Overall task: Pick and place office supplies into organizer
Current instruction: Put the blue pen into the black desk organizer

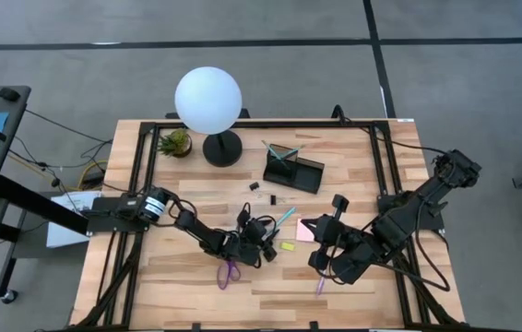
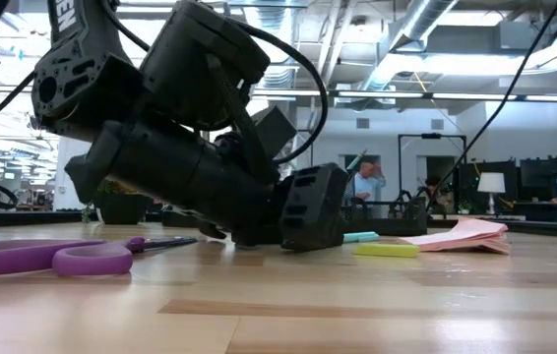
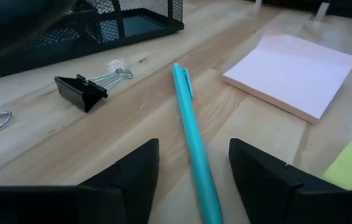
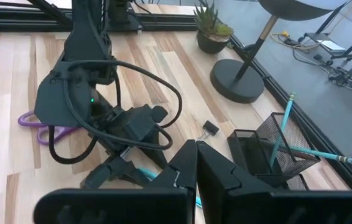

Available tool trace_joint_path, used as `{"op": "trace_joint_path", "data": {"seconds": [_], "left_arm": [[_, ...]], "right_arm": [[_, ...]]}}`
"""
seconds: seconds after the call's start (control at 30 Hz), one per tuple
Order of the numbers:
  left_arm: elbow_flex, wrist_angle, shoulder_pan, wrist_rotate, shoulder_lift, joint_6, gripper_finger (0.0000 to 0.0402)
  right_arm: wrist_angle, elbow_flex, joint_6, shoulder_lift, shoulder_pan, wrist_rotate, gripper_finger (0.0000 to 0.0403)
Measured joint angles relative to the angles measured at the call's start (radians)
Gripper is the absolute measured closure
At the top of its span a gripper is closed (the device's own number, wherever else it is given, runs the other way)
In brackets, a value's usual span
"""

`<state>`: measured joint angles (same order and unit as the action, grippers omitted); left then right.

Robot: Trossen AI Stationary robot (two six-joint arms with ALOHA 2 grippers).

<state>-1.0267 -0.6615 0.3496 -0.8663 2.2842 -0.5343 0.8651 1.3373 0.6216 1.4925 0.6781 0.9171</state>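
The teal pen is lying flat on the surface between the sticky pad and a black clip, straddled by the half-open left claw. It looks light, stiff and slick, so it's probably best pinched mid-barrel. The right claw is pressed closed, holding nothing, above the surface near the organizer.

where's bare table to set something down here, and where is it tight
Free: the front left corner of the table, left of the scissors, and the back right, right of the organizer. Crowded: the middle, where the left gripper straddles the teal pen beside the pink sticky pad and right gripper.
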Motion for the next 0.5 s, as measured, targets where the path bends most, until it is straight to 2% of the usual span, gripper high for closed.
{"op": "trace_joint_path", "data": {"seconds": [0.23, 0.5], "left_arm": [[0.0, 0.035, -0.023, 0.038, -0.001, 0.018, 0.0243], [-0.001, 0.059, -0.059, 0.116, -0.005, 0.007, 0.0314]], "right_arm": [[-0.001, 0.0, 0.0, 0.0, 0.0, -0.002, 0.0403], [-0.001, -0.001, 0.0, 0.0, 0.0, -0.003, 0.0403]]}}
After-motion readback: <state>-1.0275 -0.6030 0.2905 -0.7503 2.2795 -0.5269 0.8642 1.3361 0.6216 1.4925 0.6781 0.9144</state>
